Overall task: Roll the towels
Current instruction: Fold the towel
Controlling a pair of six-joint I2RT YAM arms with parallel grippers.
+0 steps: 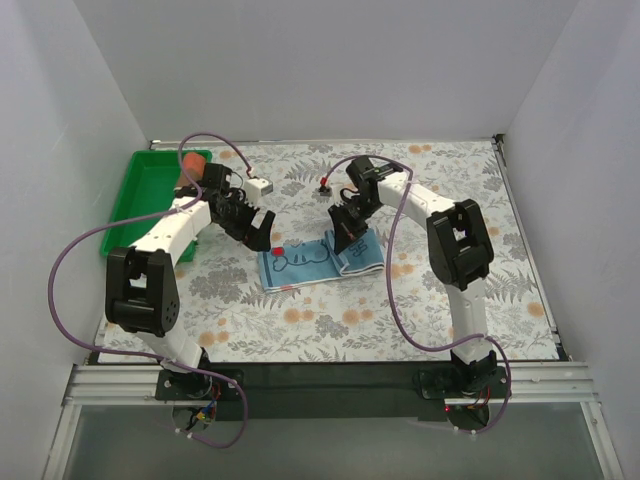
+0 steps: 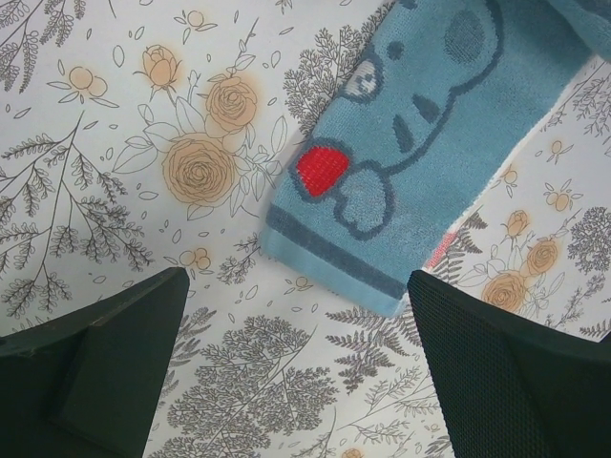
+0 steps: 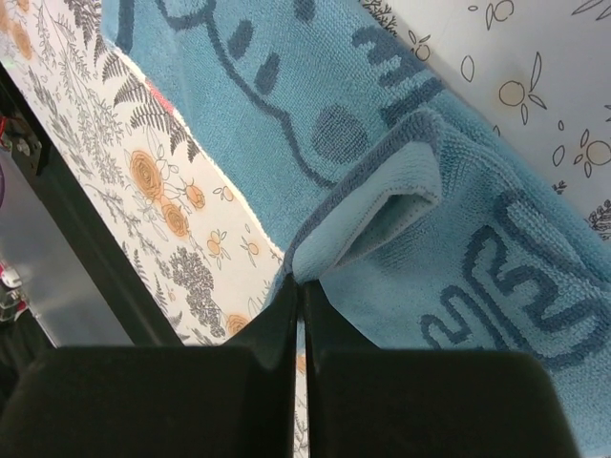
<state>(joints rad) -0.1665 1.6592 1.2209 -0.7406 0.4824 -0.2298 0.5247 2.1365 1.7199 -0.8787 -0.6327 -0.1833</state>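
**Left gripper (image 1: 262, 228) gapes wide while its partner pinches the blue towel's fold**

At far left, the rust-red towel (image 1: 193, 160) sits as a short roll in the far corner of the green tray (image 1: 140, 195), well apart from both grippers. The left arm reaches forward from its base, bends at the elbow and angles inward, wrist tipped down over the floral table (image 1: 330, 320). Its fingers (image 2: 105, 363) are spread to their full width and hold nothing. They hover just short of the near end of the light blue towel (image 1: 305, 262), with bare tabletop between them. The towel's dark-striped hem and a red patch on the cartoon print lie just beyond the fingertips in the left wrist view.

The towel lies flat as a strip at the table's centre, running rightward under the right arm. That arm rises from its base, folds over at the elbow and dips from the far side onto the towel's right end. The right gripper (image 3: 298, 286) has its jaws pressed together (only a hairline slit shows) on the edge of a turned-over flap. The flap's corner is doubled back onto the strip.
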